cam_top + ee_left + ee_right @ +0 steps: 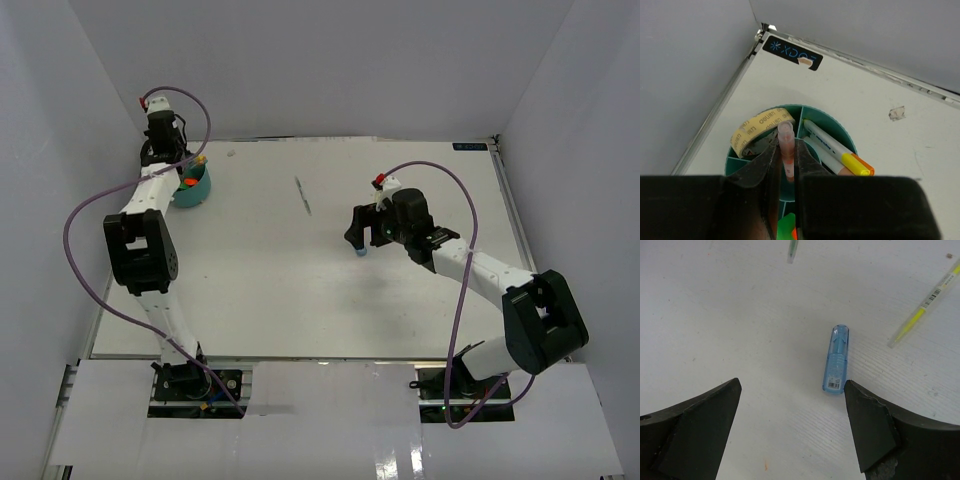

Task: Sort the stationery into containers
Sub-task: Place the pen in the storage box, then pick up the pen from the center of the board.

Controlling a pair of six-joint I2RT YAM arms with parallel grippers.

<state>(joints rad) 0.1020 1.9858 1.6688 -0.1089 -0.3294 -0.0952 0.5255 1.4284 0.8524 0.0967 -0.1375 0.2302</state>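
The left tool (788, 154) pinches a pink pen (785, 132) over the teal organiser (198, 194); released crooked, it might catch a divider (801, 121) and topple out. The right tool (792, 385) gapes wide over the blue highlighter (836, 357), well away from the organiser.

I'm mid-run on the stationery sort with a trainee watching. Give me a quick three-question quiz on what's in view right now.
1. True or false: the left hand is shut on a pink pen above the teal organiser.
2. What lies on the table below the open right hand? A scissors; B blue highlighter; C ruler.
3. Fill in: the tan tape roll rests inside the ____.
Key: 1 true; 2 B; 3 organiser.
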